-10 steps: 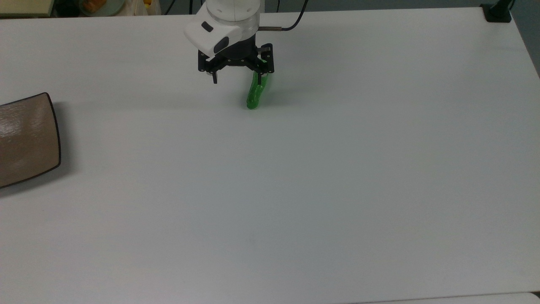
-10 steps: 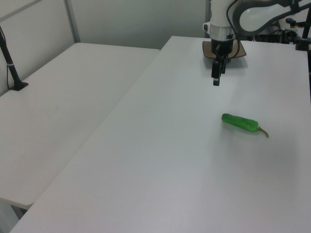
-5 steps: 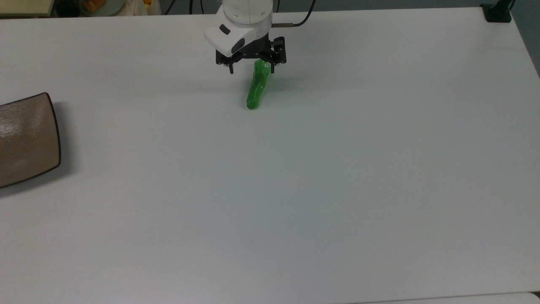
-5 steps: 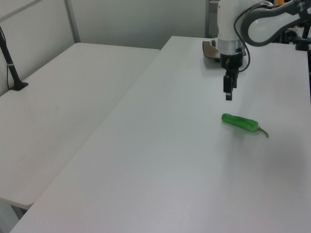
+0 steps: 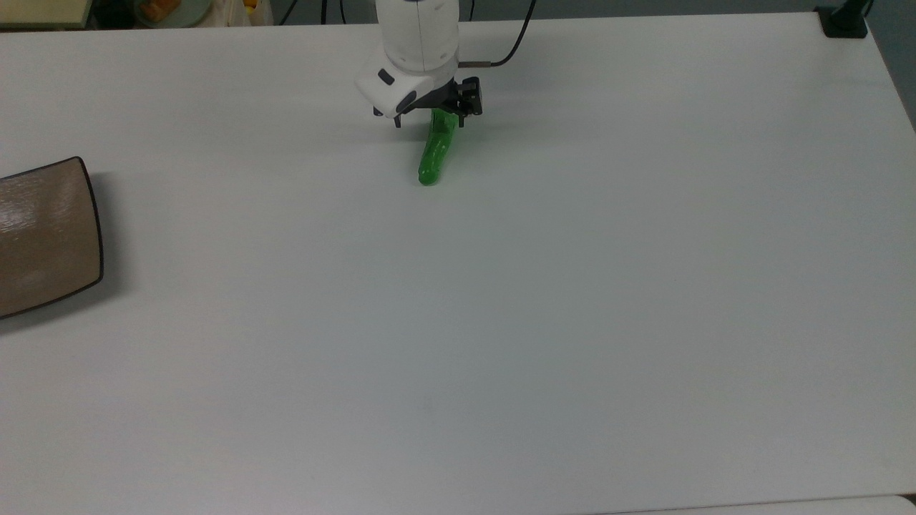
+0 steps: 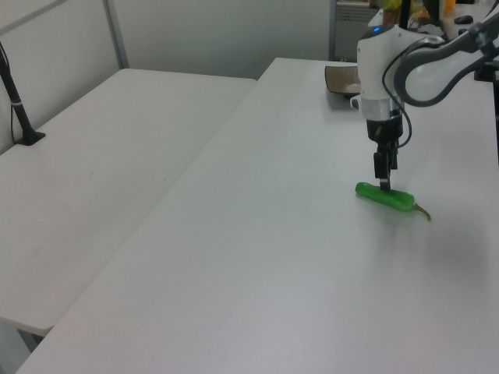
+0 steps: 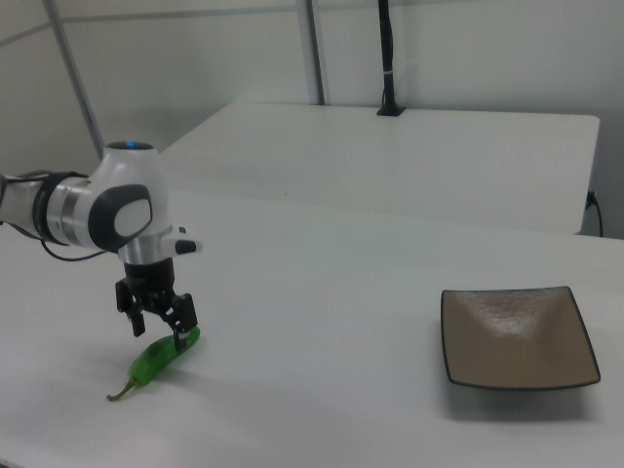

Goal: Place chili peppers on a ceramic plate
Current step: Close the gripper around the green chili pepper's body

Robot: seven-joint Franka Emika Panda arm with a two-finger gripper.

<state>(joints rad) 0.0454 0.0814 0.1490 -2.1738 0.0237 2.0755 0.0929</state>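
top view: tool [image 5: 428, 121] spread wide over the stem half of the pepper [image 5: 434, 156] — pepper's length runs crosswise to the fingers' line.
left view: fingertip down at the pepper [image 6: 384, 197] on the table [image 6: 257, 234].
right view: plate [image 7: 517, 337] well off toward the right view's right — nothing gripped yet.

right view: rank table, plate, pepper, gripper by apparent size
1. Table
2. Ceramic plate
3. Gripper and chili pepper: too alike to rank; the open jaws straddle the pepper.
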